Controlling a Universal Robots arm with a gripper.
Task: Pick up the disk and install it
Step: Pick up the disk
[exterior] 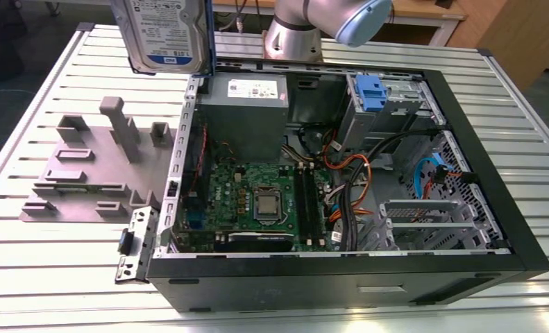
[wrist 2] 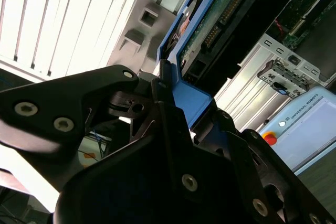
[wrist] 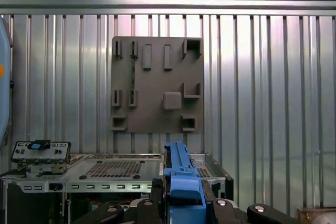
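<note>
Slippage as the first worry: gripper [wrist 2: 189, 106] closed on the blue carrier [wrist: 181, 182] alone, jaws pinching smooth plastic rather than the metal body, so probably prone to pivoting or sliding under any sideways knock. Holds the disk [exterior: 163, 35] high above the slatted table [exterior: 33, 277], at the exterior view's upper left, above the side wall of the open computer case [exterior: 524, 229] and clear of both the case and the grey fixture plate [exterior: 80, 166].

Second worry: snagging. Looks crowded inside the case, with orange and black cables [exterior: 348, 166] looped just beside the drive cage and a narrower blue bracket [exterior: 371, 94] already seated there. Could catch a carrier rail or strike a corner on the metal rim if lowered off line.

Third: skew at entry, likely to jam or flex the plastic rails.

Stands on edge, long axis close to vertical with a slight lean. Labelled face toward the exterior camera, circuit-board face toward the second wrist camera, lower short end pointing down at the table. Cannot tell which end carries the connectors.
</note>
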